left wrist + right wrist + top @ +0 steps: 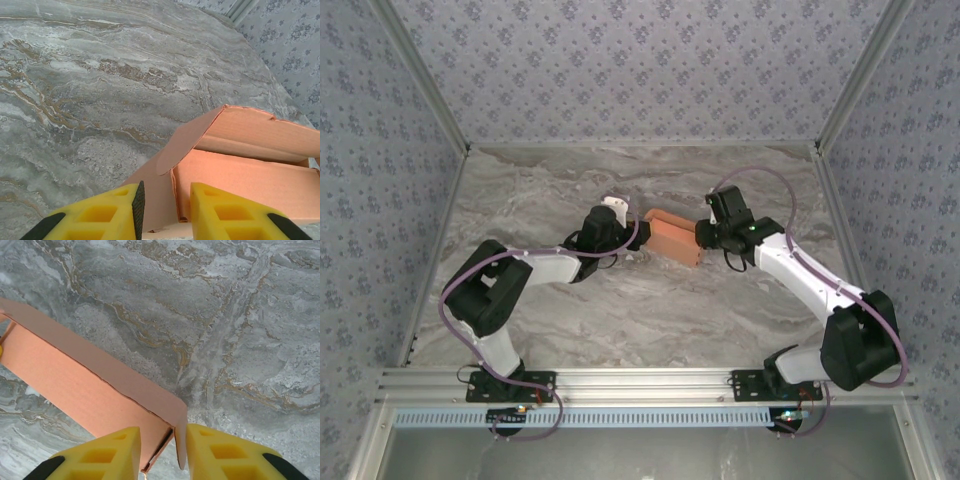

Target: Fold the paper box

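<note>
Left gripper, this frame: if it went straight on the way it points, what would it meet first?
The paper box: its near corner edge sits in the gap between the fingers of the left gripper, so it would press into that cardboard almost at once. Whether the fingers touch it is unclear.

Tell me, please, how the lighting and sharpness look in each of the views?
Top external: soft even light, faint shadows, the paper box small but crisp. Left wrist: sharp, no glare, the table with its far edge bowed by the lens. Right wrist: sharp, flat light.
</note>
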Robot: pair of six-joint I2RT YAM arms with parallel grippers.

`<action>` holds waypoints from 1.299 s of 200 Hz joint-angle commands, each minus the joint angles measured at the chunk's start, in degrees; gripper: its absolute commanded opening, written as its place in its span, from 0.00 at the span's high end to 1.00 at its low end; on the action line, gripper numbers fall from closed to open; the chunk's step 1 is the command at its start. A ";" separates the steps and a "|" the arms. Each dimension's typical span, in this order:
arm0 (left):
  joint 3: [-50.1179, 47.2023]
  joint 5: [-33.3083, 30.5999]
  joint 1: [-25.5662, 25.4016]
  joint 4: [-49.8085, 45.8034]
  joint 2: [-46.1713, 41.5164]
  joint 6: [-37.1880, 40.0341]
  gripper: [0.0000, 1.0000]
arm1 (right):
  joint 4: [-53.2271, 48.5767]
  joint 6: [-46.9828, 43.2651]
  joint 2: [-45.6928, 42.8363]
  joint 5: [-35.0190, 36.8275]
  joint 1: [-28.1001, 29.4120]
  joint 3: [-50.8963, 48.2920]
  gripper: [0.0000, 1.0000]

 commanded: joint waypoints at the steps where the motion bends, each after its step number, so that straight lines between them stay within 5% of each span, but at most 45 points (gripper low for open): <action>1: 0.14 -1.08 -0.52 -5.39 0.96 0.08 0.70 | -2.96 0.49 -0.01 2.93 0.45 0.75 0.68; 145: 0.12 -1.37 -0.72 -5.13 0.78 -1.26 0.70 | -0.88 7.00 0.84 4.06 1.78 0.14 0.86; 211: -0.36 -2.89 -1.30 -4.82 0.92 -2.00 0.70 | -1.02 11.52 1.92 3.54 2.33 0.40 0.76; 260: -0.26 -3.60 -1.36 -5.19 0.87 -2.06 0.70 | -2.72 10.40 0.94 5.33 2.35 -0.45 0.78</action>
